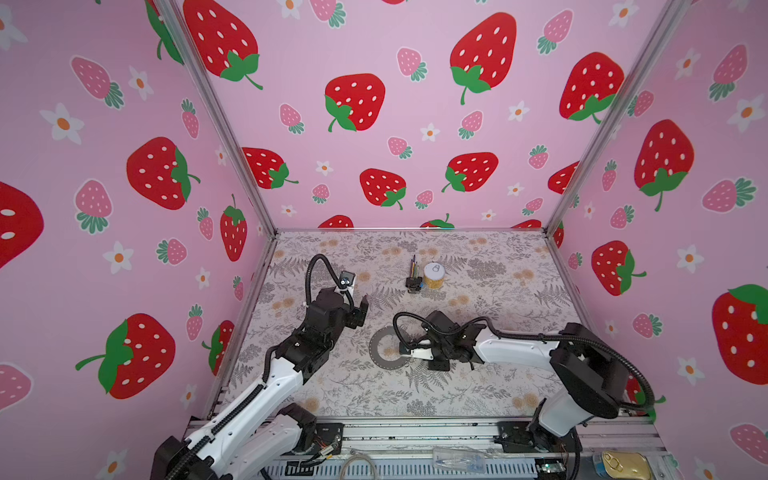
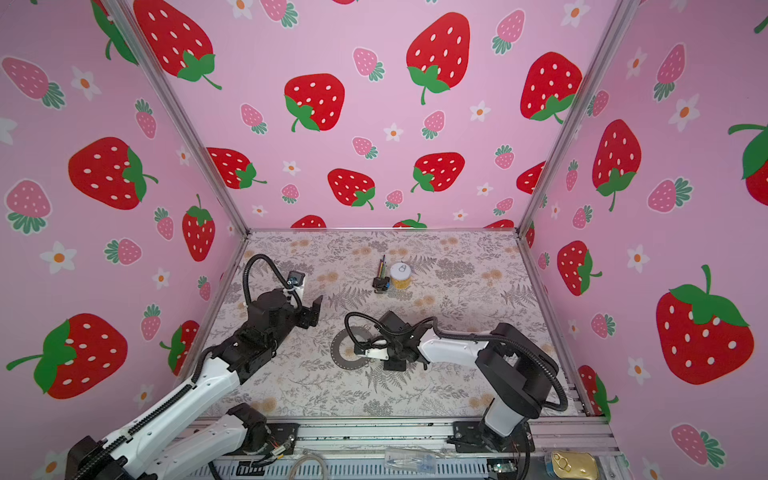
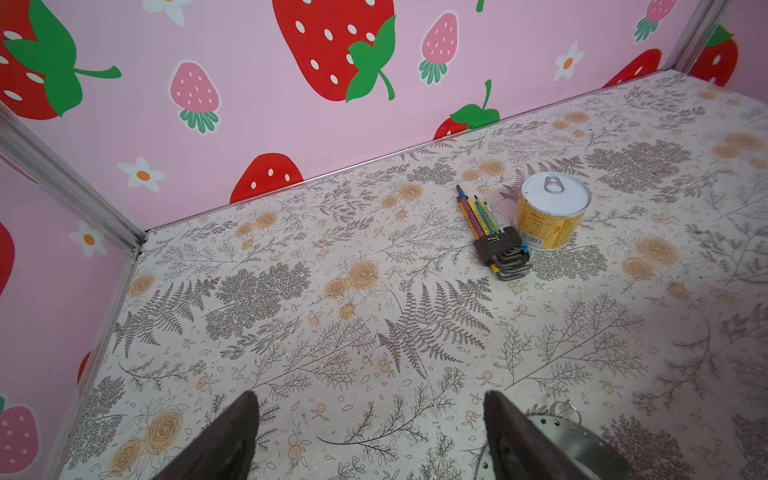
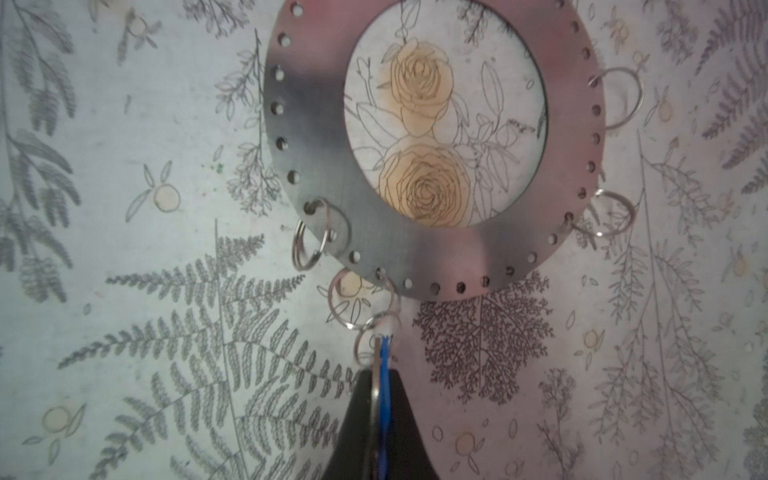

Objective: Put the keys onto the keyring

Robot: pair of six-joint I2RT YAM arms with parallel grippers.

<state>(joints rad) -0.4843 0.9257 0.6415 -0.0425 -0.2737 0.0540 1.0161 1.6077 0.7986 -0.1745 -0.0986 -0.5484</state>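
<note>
Here we see the right gripper (image 4: 379,376) clamped on the keys (image 4: 386,359), a blue tag held edge-on just beside the rim of the keyring (image 4: 309,137); the keyring lies flat on the counter (image 4: 124,166), with small split rings (image 4: 309,241) hanging from its edge holes; the left gripper (image 3: 369,395) hovers near the keyring, jaws apart and empty; farther back we find a yellow can (image 3: 552,212) just beside a hex-key set (image 3: 498,245)

Pink strawberry walls (image 1: 395,41), floral tabletop (image 1: 353,395)
</note>
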